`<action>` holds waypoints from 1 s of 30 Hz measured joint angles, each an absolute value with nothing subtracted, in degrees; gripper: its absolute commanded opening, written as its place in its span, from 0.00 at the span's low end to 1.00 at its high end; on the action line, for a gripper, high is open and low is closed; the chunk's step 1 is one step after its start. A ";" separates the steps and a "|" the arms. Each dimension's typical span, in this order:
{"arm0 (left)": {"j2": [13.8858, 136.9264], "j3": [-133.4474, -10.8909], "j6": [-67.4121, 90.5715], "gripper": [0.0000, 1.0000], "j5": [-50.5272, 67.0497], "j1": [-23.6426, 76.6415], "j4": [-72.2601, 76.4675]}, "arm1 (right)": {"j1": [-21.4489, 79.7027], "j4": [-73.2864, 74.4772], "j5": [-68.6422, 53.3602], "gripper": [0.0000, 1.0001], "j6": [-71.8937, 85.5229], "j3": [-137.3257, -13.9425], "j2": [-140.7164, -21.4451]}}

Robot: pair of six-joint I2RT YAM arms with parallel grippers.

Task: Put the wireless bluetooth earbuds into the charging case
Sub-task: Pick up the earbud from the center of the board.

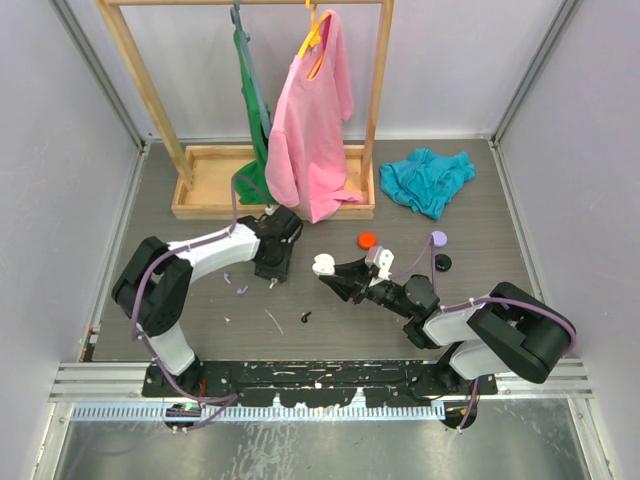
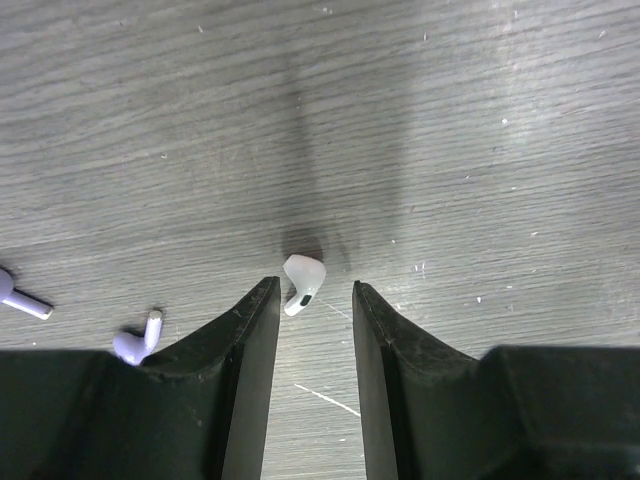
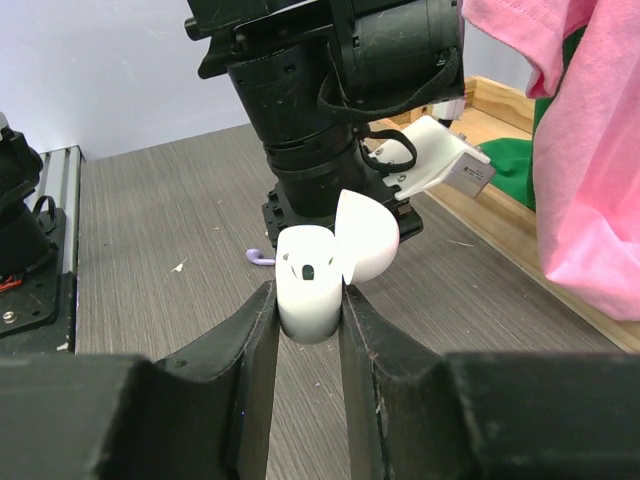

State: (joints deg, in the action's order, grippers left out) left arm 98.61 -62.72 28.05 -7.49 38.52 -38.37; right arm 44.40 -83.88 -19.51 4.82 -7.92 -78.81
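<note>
Status: both arms are reaching in over the grey table [image 1: 500, 280], tools close together at its middle.

Left gripper [image 2: 315, 292] points down at the table top with its jaws spread. White earbud [image 2: 303, 283] lies on the wood right between the fingertips, bud end far, stem toward the tool. It sits nearer the left finger; I cannot tell from the wrist view whether that finger grazes it. Nothing is gripped.

Lilac earbud [image 2: 135, 345] lies just left of the left finger, and a second lilac earbud [image 2: 22, 300] further left, at the edge of that view. Black earbud [image 1: 305, 318] lies alone on the near side, between the two arms.

Right gripper [image 3: 307, 300] is pressed onto the charging case [image 3: 308, 285], one finger flat on each side, body upright and held clear of the table. Its lid [image 3: 368, 235] is hinged open and leans away to the right. From above, the case sits just right of the left gripper, not touching it.

Far side: wooden clothes rack [image 1: 375, 110] carrying a pink shirt [image 1: 310, 130] and a green garment [image 1: 255, 110]; teal cloth [image 1: 428, 180] is heaped on the table to its right.
</note>
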 measured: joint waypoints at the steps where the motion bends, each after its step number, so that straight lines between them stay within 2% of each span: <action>1: 98.67 -63.02 27.86 0.37 -7.62 38.52 -38.44 | 44.40 -83.88 -19.53 0.18 4.82 -7.92 -78.81; 20: 103.09 -66.22 24.32 0.34 -8.08 38.24 -40.47 | 44.40 -83.46 -19.55 0.18 4.80 -7.94 -78.81; 24: 103.28 -66.35 23.94 0.32 -7.53 38.13 -40.75 | 44.40 -83.46 -19.55 0.18 4.80 -7.94 -78.81; 30: 103.50 -66.59 23.09 0.24 -6.98 38.09 -40.82 | 44.40 -83.44 -19.55 0.18 4.80 -8.01 -78.81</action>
State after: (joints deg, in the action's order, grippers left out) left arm 103.50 -66.59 23.09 -6.98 38.09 -40.82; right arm 44.40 -83.44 -19.55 4.80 -8.01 -78.81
